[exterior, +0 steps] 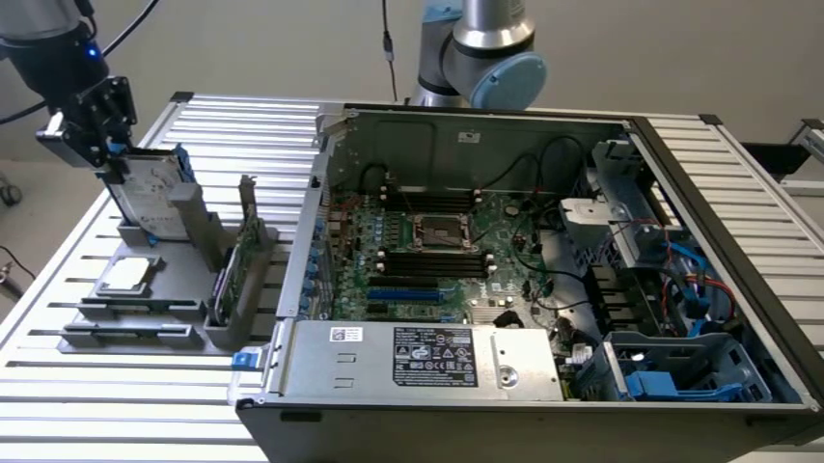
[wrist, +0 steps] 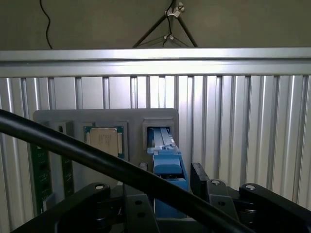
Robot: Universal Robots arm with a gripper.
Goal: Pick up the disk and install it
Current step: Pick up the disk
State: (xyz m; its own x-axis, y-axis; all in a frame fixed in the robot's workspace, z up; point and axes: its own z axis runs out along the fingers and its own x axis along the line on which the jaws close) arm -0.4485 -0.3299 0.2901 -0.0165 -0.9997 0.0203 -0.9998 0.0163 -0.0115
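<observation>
Little is done: the gripper (exterior: pixel 114 152), fingers open and not clamped, straddles the top of the disk (exterior: pixel 152 183), which stands upright in its grey holder (exterior: pixel 193 227), well apart from the computer case (exterior: pixel 464 135)

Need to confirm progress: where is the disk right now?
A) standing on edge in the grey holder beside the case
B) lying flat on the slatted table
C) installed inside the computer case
A: the disk stands on edge in the grey holder, outside the computer case.
</observation>
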